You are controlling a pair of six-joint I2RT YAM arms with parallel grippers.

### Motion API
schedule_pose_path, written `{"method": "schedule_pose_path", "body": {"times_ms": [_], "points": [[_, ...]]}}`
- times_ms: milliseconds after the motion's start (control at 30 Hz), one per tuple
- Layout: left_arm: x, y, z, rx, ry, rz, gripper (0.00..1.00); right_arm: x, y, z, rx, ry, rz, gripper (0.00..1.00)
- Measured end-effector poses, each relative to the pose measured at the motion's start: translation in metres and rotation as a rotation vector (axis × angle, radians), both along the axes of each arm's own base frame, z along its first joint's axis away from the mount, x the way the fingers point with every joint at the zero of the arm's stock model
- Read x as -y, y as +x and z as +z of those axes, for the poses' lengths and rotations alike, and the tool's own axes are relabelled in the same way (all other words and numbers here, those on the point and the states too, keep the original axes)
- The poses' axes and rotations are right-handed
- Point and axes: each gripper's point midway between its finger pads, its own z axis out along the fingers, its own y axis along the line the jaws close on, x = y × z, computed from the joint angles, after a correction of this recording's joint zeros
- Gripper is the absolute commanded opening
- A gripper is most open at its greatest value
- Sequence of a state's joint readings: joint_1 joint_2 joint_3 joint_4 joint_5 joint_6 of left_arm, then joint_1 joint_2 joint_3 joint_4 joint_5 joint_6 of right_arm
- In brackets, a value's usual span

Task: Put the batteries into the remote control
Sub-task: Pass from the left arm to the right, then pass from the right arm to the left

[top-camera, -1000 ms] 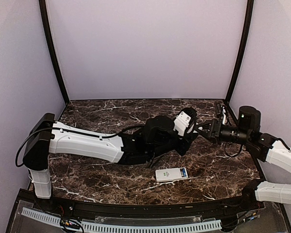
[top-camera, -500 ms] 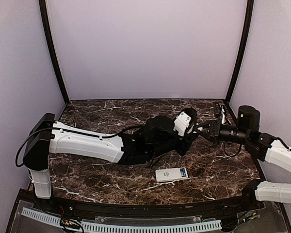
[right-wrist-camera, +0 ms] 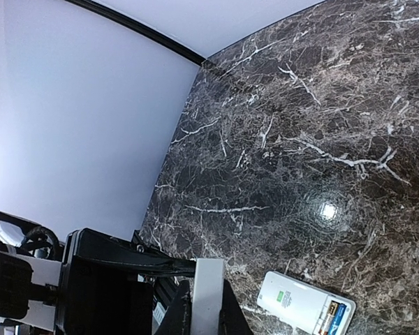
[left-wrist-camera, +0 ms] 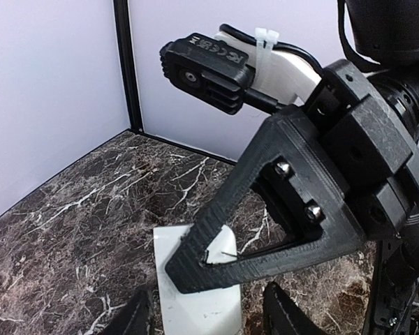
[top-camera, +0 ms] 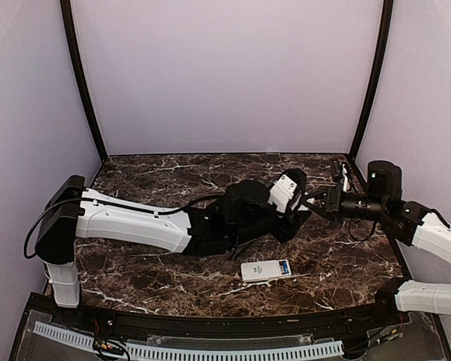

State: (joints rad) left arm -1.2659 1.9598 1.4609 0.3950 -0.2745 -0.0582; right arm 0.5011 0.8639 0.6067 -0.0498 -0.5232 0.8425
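Observation:
The remote control (top-camera: 265, 270) lies back-up on the marble near the front. Its battery bay is open at its right end and a blue battery (right-wrist-camera: 339, 314) shows in it. The remote also shows in the right wrist view (right-wrist-camera: 300, 303). My right gripper (right-wrist-camera: 208, 317) is shut on the plain white cover piece (right-wrist-camera: 208, 286), held in the air. My left gripper (left-wrist-camera: 209, 322) is open, with its fingertips either side of the same cover (left-wrist-camera: 195, 307) and a gap on each side. In the top view the two grippers meet, the left (top-camera: 301, 201) and the right (top-camera: 316, 199).
The right gripper's black finger (left-wrist-camera: 265, 209) and wrist camera (left-wrist-camera: 209, 70) fill the left wrist view. Lilac walls and black corner posts (top-camera: 368, 83) close in the marble table (top-camera: 173, 173). The left arm (top-camera: 135, 218) lies across the middle.
The right arm has barely shifted and its gripper has stayed in place. The remote has not moved.

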Motion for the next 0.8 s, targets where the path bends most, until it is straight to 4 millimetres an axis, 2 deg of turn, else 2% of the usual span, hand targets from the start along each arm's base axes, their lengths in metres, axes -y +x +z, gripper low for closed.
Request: {"method": "schedule_pose_path", "body": {"times_ms": [267,400,500,633,733,800], "points": [[-0.007,-0.009,-0.024,-0.012,0.053,-0.04,0.78,-0.001,0.0,0.001,0.004,-0.096,0.042,0.0],[-0.017,-0.026,-0.027,-0.013,0.081,-0.127,0.8,-0.002,-0.003,0.007,0.047,-0.176,0.118,0.0],[-0.023,-0.05,-0.016,-0.013,0.09,-0.255,0.8,-0.006,-0.012,0.014,0.099,-0.224,0.215,0.0],[-0.033,-0.086,0.011,-0.018,0.07,-0.438,0.79,-0.01,-0.034,0.028,0.191,-0.227,0.362,0.0],[-0.043,-0.106,0.03,-0.035,0.048,-0.551,0.74,-0.012,-0.056,0.043,0.28,-0.19,0.473,0.0],[-0.047,-0.111,0.035,-0.058,0.04,-0.596,0.67,-0.014,-0.069,0.055,0.34,-0.154,0.538,0.0]]}}
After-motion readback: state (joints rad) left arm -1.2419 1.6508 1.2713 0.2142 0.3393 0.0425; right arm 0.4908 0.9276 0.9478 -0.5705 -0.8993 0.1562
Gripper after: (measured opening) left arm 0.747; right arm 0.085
